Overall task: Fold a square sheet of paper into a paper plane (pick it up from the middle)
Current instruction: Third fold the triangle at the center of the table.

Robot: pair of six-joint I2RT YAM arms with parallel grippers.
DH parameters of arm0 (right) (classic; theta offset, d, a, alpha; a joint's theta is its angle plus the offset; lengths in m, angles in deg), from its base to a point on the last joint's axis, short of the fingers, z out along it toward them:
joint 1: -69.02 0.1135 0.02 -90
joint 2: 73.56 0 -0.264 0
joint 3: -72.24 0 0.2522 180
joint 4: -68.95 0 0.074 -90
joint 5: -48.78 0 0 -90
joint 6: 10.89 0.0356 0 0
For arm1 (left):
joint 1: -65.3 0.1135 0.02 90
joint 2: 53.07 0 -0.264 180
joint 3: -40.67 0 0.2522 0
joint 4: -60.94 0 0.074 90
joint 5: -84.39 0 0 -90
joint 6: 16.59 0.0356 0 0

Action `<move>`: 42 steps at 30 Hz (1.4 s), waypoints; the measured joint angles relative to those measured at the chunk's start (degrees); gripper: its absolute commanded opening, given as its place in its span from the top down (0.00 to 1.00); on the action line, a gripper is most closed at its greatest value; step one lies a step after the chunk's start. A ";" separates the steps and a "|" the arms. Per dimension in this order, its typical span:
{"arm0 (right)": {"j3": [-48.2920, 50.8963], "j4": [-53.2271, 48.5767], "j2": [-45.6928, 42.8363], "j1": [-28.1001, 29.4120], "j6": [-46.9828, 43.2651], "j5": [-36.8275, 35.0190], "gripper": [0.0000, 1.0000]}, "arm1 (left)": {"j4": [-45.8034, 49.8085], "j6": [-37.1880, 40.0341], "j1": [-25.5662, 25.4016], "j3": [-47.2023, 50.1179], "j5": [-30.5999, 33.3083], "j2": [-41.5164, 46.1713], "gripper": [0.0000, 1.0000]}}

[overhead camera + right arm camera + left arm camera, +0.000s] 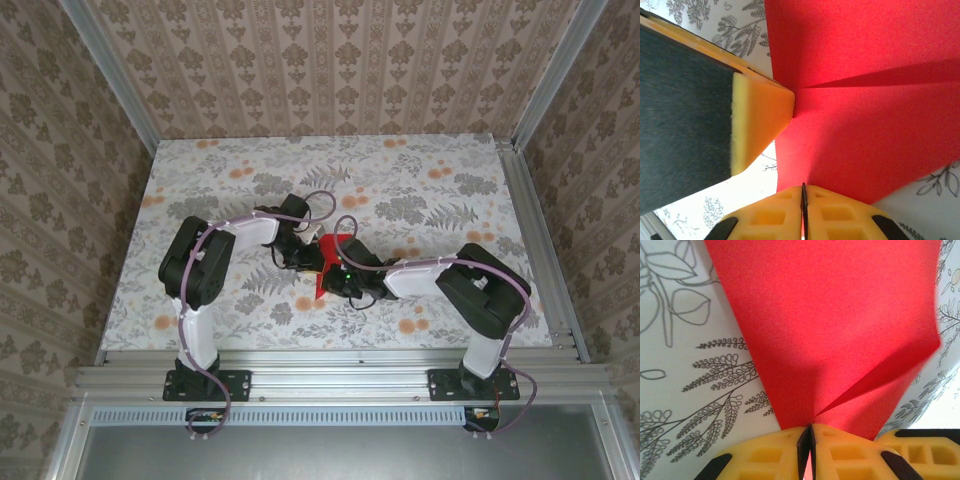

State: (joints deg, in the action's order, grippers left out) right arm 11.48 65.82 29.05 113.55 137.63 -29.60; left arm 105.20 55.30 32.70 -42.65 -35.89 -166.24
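The red sheet of paper [338,244] lies on the middle of the table, pressed down by both grippers. In the left wrist view the sheet of paper [830,320] fans out from my left gripper [810,432], which presses on top of it, and a diagonal crease [865,387] runs up to the right. My right gripper [803,192] is shut and presses on top of the sheet of paper [870,135]. A finger [762,117] of the left gripper shows there, pressing on the paper close by. From above, my left gripper [305,258] and right gripper [347,280] nearly touch. Whether the paper has a paper plane's shape I cannot tell.
The table [420,190] has a floral cloth and is boxed in by patterned walls with metal posts at the corners. An aluminium rail [330,362] runs along the near edge by the arm bases. Cables loop over both arms near the paper.
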 measured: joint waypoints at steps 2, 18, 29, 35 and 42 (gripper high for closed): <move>0.00 0.52 0.26 0.00 0.04 0.68 0.88 | 0.24 0.02 0.00 -0.22 -0.09 -0.11 0.84; -0.20 -0.15 0.13 2.36 -1.33 0.11 0.88 | 0.96 0.76 0.07 -0.92 -0.39 -0.74 0.84; -0.07 -1.33 -2.54 4.28 0.11 -0.68 0.88 | 1.05 1.07 0.07 -0.98 -0.50 -0.79 0.84; 0.04 0.02 -2.25 4.28 1.33 -0.70 0.89 | 1.07 1.09 0.07 -0.98 -0.50 -0.79 0.84; 0.04 2.38 0.92 4.28 1.97 -0.42 0.89 | 1.05 1.09 0.07 -1.01 -0.57 -0.85 0.84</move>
State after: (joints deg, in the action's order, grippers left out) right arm 11.52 68.21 29.97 117.84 139.60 -30.02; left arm 106.25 56.40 32.76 -43.66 -36.46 -167.09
